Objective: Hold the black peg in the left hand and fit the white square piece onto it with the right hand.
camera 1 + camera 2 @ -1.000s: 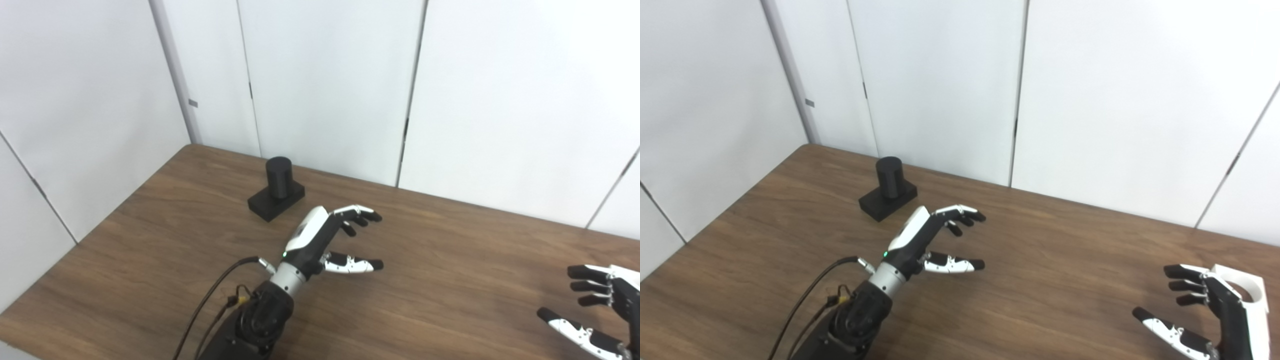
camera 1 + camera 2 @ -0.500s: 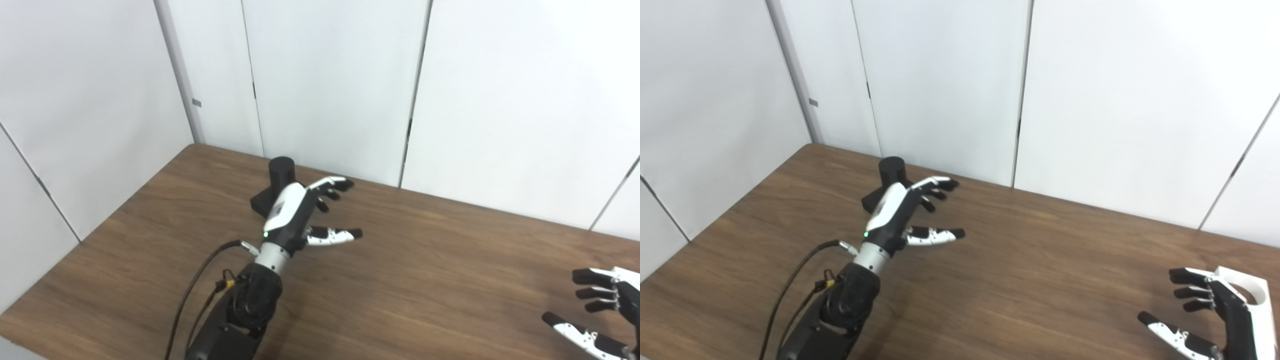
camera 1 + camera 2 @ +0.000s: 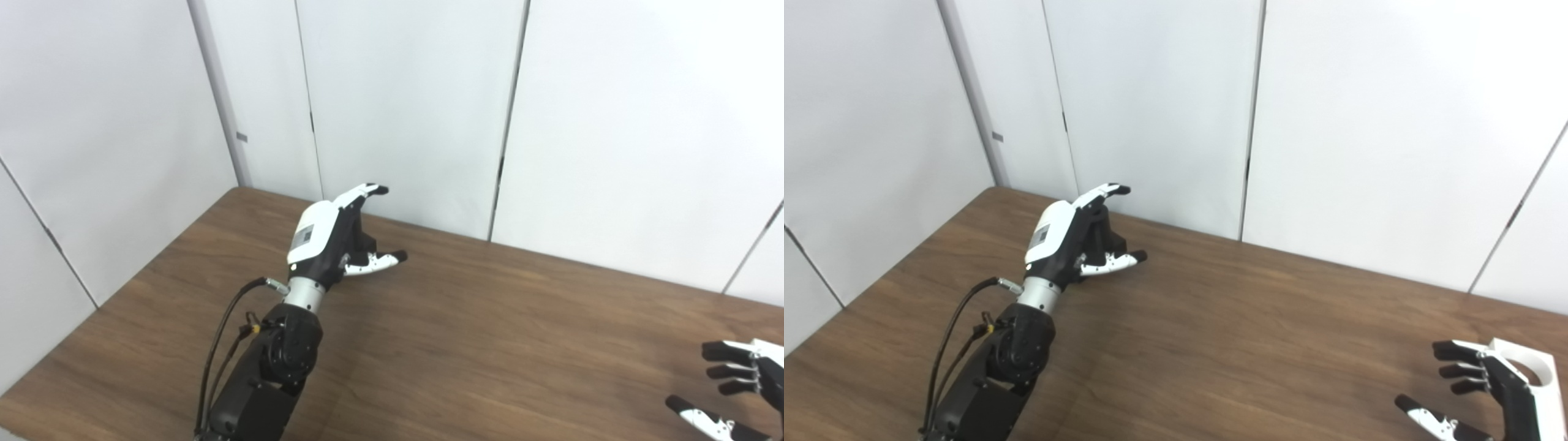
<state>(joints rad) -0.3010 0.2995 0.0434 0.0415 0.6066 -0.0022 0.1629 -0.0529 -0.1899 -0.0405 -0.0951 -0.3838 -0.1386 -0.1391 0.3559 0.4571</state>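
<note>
Reach step judged underway: left hand [image 3: 327,242] spread, empty, black peg hidden behind it; right hand [image 3: 1488,392] spread beside white square piece [image 3: 1528,364]. Closure required next.

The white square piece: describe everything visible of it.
The white square piece shows in the right eye view, and by a corner in the left, at the table's near right, partly hidden behind the right robot hand. It looks like matte white plastic, blocky with straight edges, with a round opening in its top face. It appears to rest flat on the wood. The robot hand's fingers are spread beside it; whether they touch it cannot be told.
</note>
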